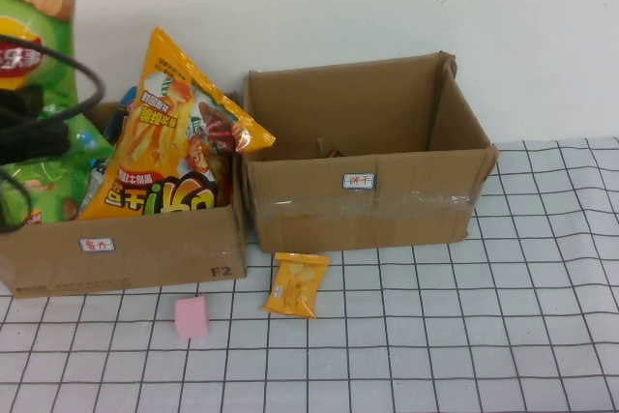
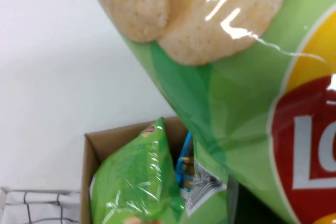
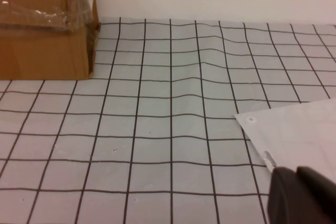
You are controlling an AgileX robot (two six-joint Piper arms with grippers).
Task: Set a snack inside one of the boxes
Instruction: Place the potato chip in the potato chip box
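Above the left box [image 1: 126,249], the left gripper [image 1: 19,94] holds the green chip bag [image 1: 39,7]; lowering and release come next. Off at the table's [image 3: 173,129] right, the right gripper [image 3: 302,195] is parked, closed and empty.

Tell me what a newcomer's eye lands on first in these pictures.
The tall orange chip bag stands out first, upright in the crowded left box. Above that box's left end, a green chip bag hangs at the left claw, which shows in front of it. The right box looks nearly empty; a small yellow snack packet and a pink block lie on the gridded table before the boxes. The right claw waits over bare cloth.
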